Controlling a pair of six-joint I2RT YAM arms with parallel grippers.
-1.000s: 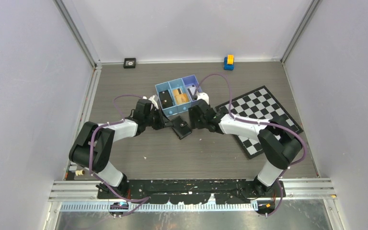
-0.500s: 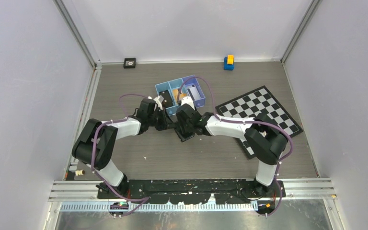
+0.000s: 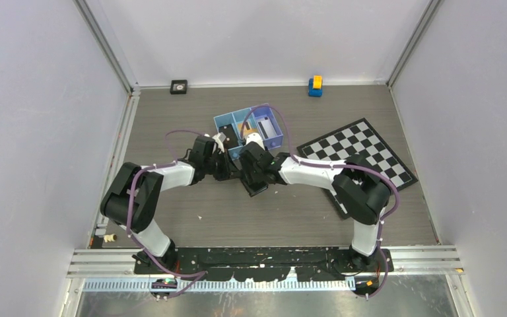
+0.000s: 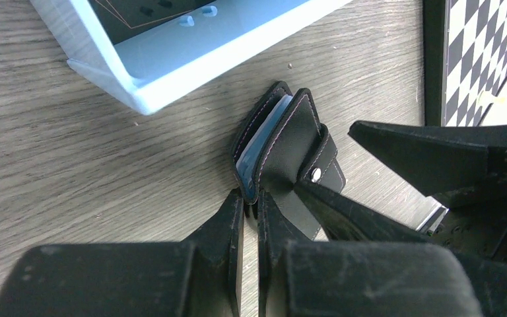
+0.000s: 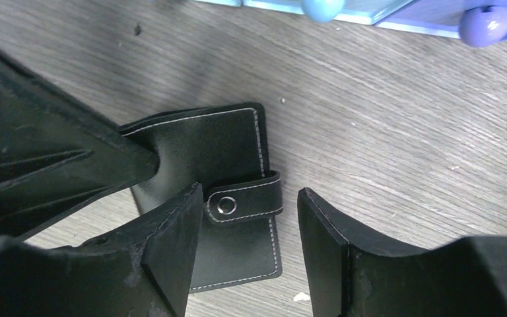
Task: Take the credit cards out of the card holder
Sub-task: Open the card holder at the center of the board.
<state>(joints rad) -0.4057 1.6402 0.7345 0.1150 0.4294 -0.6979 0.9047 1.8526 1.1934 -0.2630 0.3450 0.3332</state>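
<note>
The card holder (image 4: 289, 142) is a black bifold wallet lying on the wooden table just in front of the blue tray (image 4: 171, 72). In the left wrist view its covers stand slightly apart, with pale bluish layers showing between them. My left gripper (image 4: 251, 198) is shut on its near edge. In the right wrist view the card holder (image 5: 204, 142) lies with its snap strap tab (image 5: 247, 201) facing up. My right gripper (image 5: 249, 197) is open just above it, one finger on each side of the tab. An orange card (image 3: 245, 131) peeks out of the tray's middle compartment. No credit cards show outside the tray apart from the holder's layers.
The three-compartment blue tray (image 3: 224, 123) stands just behind both grippers. A black-and-white chequered board (image 3: 363, 155) lies to the right under the right arm. A blue and yellow toy (image 3: 315, 86) and a small black block (image 3: 179, 86) sit by the back wall.
My right gripper has moved a little left from beside the card holder to over it. The left gripper shifted slightly right and stays shut on it. Little moved in the last half second.
</note>
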